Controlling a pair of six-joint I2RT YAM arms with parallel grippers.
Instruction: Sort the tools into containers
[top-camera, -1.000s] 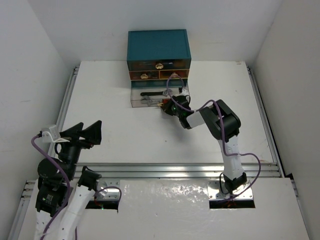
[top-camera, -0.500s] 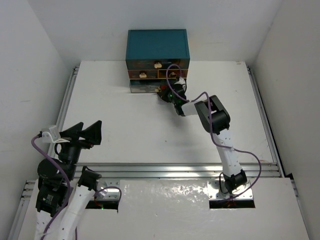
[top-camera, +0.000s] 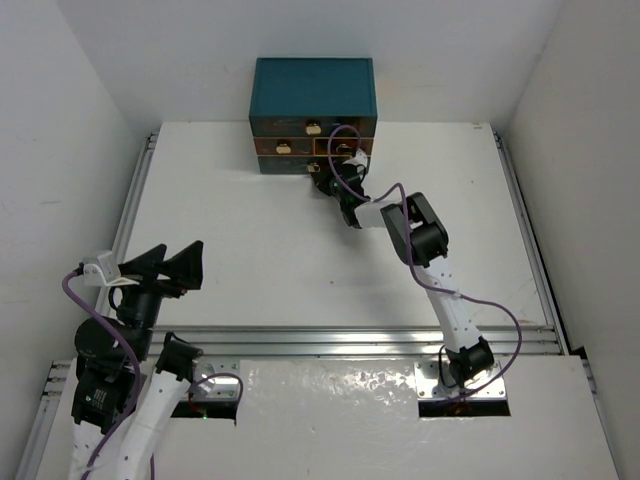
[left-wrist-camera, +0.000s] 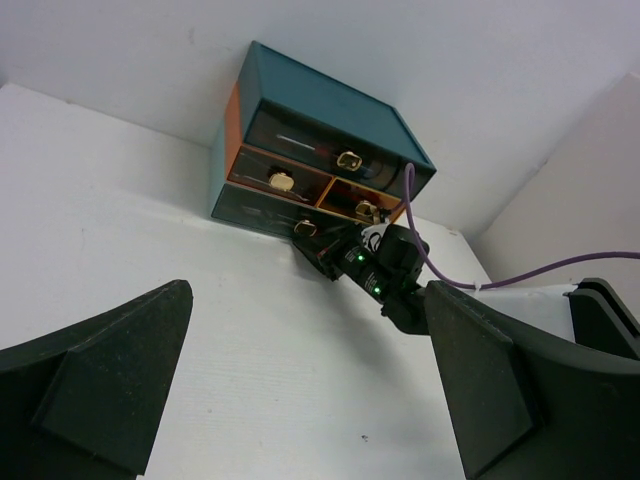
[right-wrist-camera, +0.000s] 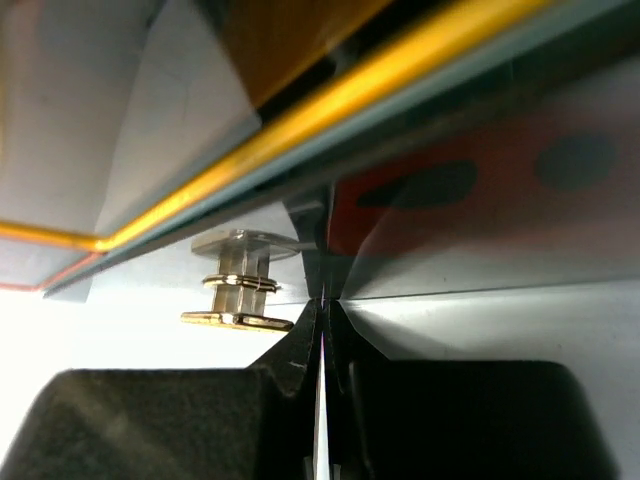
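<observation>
The teal chest (top-camera: 314, 85) stands at the table's far middle with its brownish-fronted drawers pushed in. The tools are hidden inside; only a thin tool shape shows through the top drawer's front (left-wrist-camera: 300, 140), and a red blur shows behind the drawer front (right-wrist-camera: 450, 200). My right gripper (top-camera: 323, 182) is shut and empty, its tips against the bottom drawer's front (top-camera: 285, 166), just right of that drawer's brass knob (right-wrist-camera: 240, 290). The shut tips (right-wrist-camera: 322, 305) touch the front panel. My left gripper (top-camera: 163, 265) is open and empty, far off at the near left, facing the chest (left-wrist-camera: 320, 110).
The white table (top-camera: 250, 260) is walled by white panels left, right and behind. An aluminium rail (top-camera: 350, 340) runs along the near edge. The right arm (left-wrist-camera: 390, 280), with its purple cable, stretches across the middle toward the chest.
The bottom drawer, pulled out with tools in it a second ago, is now pushed in. My right gripper moved toward the chest with it. The left arm has not moved.
</observation>
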